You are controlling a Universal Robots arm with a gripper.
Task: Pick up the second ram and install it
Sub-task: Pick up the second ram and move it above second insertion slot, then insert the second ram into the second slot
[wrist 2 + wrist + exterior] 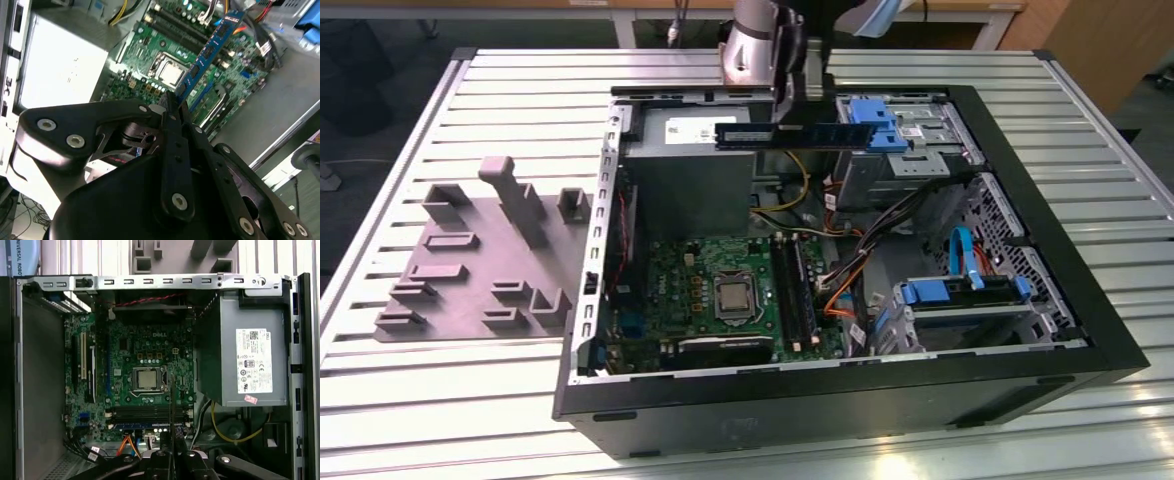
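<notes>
The second ram (794,135) hangs level in the air above the open computer case, over its far end near the power supply (687,150). My gripper (785,115) is shut on the stick near its middle, coming down from above. In the second wrist view the ram (207,50) sticks out past the closed fingers (175,125) toward the green motherboard (150,55). In the first wrist view the ram (170,400) appears edge-on, crossing the long black memory slots (142,414). The motherboard (707,290) lies well below the stick.
A grey fixture block (480,260) with upright posts sits on the exterior view's left of the case. Inside the case are the processor socket (734,297), orange and yellow cables (847,275) and blue drive brackets (961,290). The black case wall (854,395) rims the near side.
</notes>
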